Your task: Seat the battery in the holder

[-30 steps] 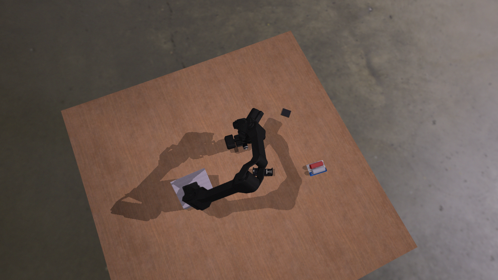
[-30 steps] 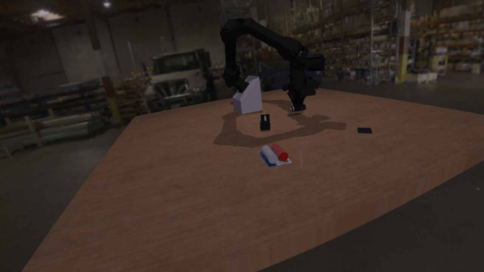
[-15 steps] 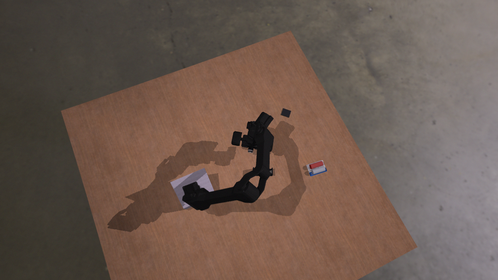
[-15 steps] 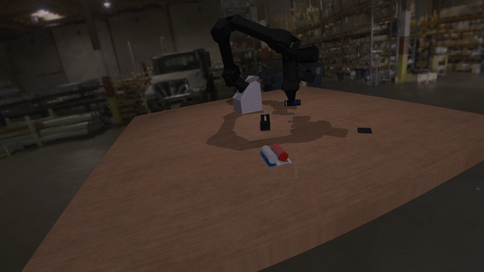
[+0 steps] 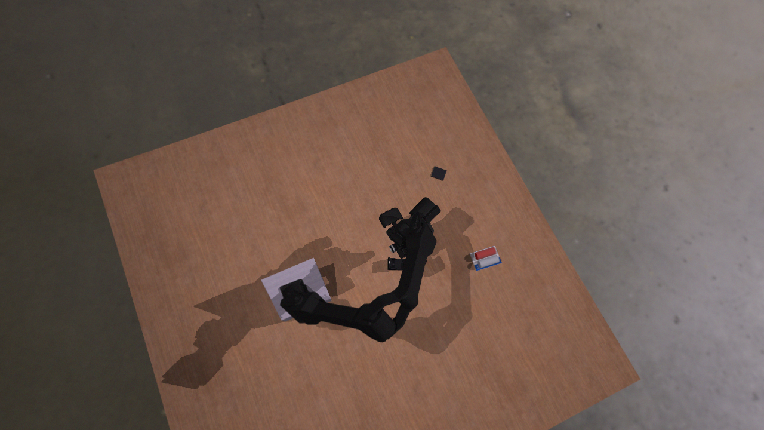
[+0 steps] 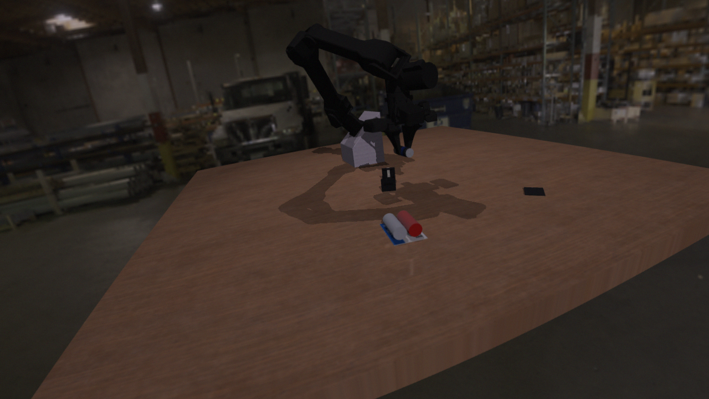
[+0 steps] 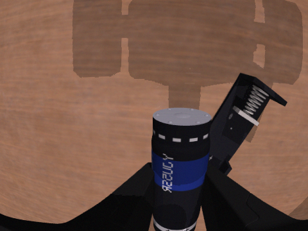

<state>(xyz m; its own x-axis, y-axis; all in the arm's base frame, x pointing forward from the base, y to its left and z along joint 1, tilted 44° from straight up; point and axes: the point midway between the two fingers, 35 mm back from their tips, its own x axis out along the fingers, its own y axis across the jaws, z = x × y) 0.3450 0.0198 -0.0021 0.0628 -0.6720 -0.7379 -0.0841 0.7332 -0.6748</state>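
My gripper is shut on the battery, a black cylinder with a blue band, held above the table. In the wrist view its flat silver end faces up the frame, and the end with plus marks is at the bottom edge, partly cut off. The black holder rests on the table, right of the battery in the wrist view, its long axis at an angle to the battery's. Its spring is at the upper right. The battery and a finger hide its near part.
A red cylinder and a grey cylinder lie on a blue and white pad beyond the holder from the arm's base. A thin dark square lies apart. A pale block stands by the arm's base.
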